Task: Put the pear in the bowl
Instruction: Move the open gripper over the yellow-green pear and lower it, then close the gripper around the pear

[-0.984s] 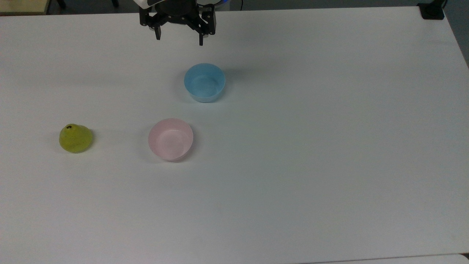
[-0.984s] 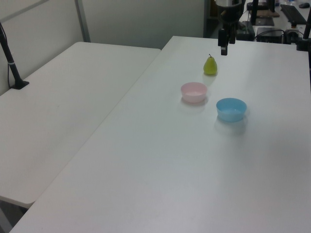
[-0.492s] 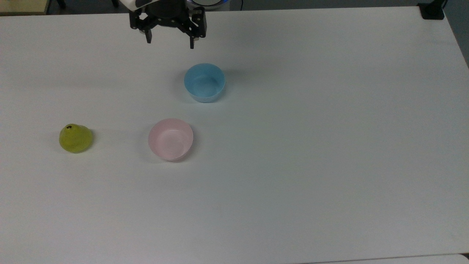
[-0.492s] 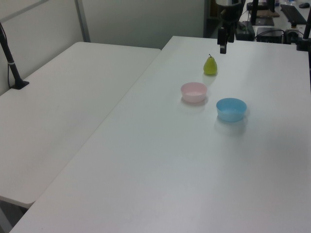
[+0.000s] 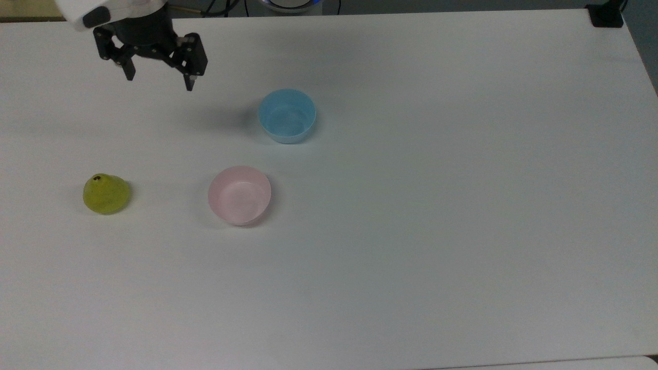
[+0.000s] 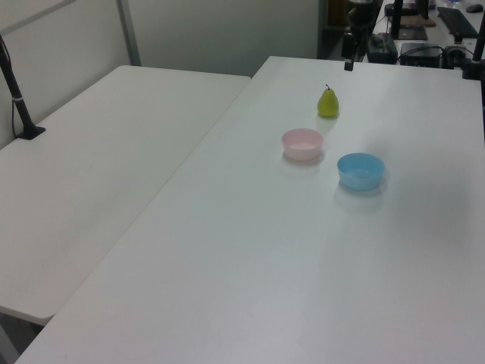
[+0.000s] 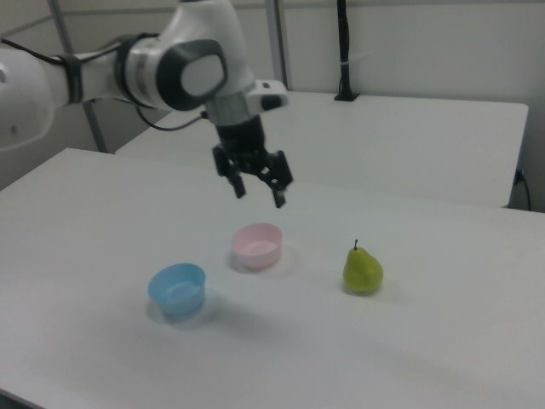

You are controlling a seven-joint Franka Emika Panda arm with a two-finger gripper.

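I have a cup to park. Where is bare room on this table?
The top view's whole right side past the blue bowl and pink bowl is bare, as is its bottom strip. The pear and open claw occupy the left.

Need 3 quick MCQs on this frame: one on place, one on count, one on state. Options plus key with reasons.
1. In the top view, the pear lies where relative to the pink bowl?
A. to its left
B. to its right
C. inside it

2. How many bowls are on the table?
A. one
B. two
C. three

3. The gripper is
A. shut on the pear
B. open and holding nothing
C. resting in the blue bowl

Key:
1. A: the pear sits on the table left of the pink bowl.
2. B: pink bowl and blue bowl.
3. B: the gripper hangs with fingers apart, away from the fruit.
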